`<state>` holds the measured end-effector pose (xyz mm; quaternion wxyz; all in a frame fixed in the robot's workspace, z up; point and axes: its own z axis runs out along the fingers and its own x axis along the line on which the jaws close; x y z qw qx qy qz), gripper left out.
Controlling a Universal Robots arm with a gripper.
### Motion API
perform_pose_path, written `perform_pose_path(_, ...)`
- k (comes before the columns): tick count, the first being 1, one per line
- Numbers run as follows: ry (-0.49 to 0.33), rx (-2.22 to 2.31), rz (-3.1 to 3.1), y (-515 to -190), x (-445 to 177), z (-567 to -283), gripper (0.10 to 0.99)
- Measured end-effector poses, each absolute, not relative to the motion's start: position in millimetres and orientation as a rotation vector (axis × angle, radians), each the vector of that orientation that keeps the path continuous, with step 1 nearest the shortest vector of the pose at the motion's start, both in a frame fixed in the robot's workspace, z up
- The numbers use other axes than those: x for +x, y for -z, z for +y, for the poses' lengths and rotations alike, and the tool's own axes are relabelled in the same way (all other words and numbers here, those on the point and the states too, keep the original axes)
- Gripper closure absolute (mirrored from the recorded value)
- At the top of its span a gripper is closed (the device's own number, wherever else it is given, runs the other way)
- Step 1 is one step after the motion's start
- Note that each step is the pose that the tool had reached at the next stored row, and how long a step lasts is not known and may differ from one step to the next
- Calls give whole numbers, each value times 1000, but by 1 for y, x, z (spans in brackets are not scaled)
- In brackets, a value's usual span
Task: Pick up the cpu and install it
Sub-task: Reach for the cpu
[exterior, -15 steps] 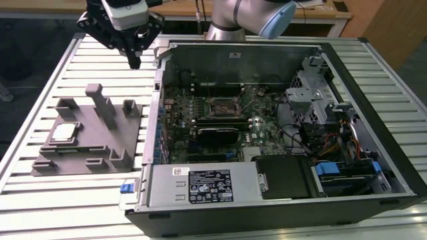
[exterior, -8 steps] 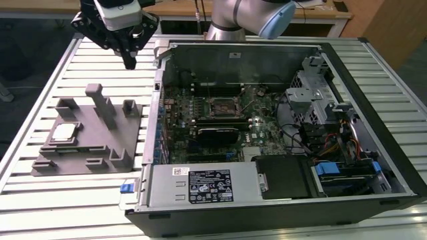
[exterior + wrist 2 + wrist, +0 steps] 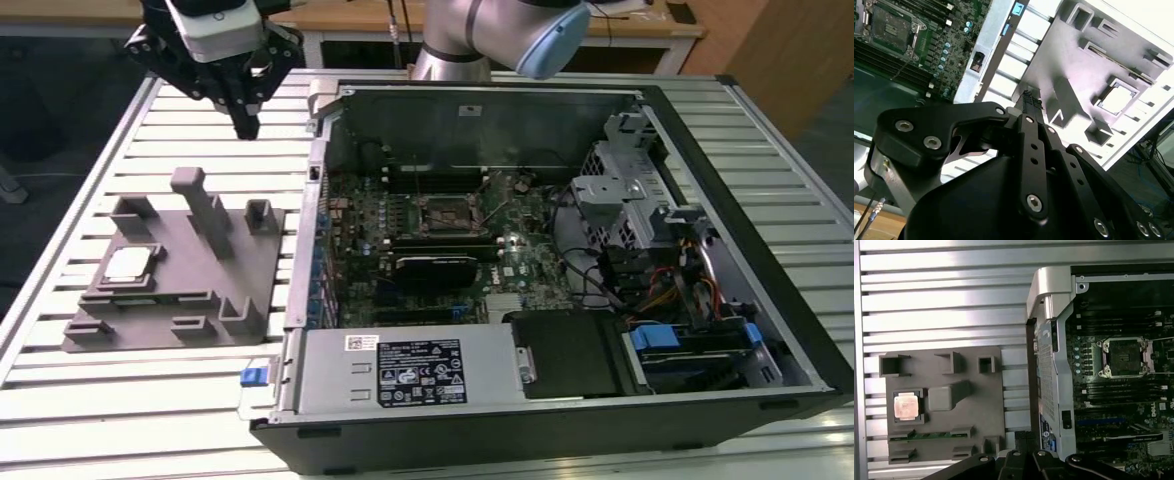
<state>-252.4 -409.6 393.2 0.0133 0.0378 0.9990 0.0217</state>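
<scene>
The cpu [image 3: 130, 265], a small silvery square chip, lies in a recess of the grey plastic fixture [image 3: 200, 300] on the slatted table, at the exterior view's left. It also appears in both wrist views [image 3: 1117, 100] [image 3: 906, 405]. My gripper [image 3: 247, 128] hangs above the table behind the fixture, well apart from the cpu, with its black fingers pressed together and nothing between them [image 3: 1029, 100] [image 3: 1026, 437]. Inside the open computer case [image 3: 310, 120], the dark square socket [image 3: 447, 213] sits uncovered on the motherboard [image 3: 1124, 356] [image 3: 889, 27].
The fixture has upright posts [image 3: 200, 195] between my gripper and the cpu. A green memory stick [image 3: 929, 435] lies in a slot of the fixture beside the cpu. The case holds a power supply [image 3: 400, 370], a drive cage [image 3: 627, 200] and cables [image 3: 667, 290].
</scene>
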Motion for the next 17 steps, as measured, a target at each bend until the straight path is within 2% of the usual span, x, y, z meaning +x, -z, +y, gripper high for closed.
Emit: perform_pose_path(17,-68,118,3112,-393,-275,-412,980)
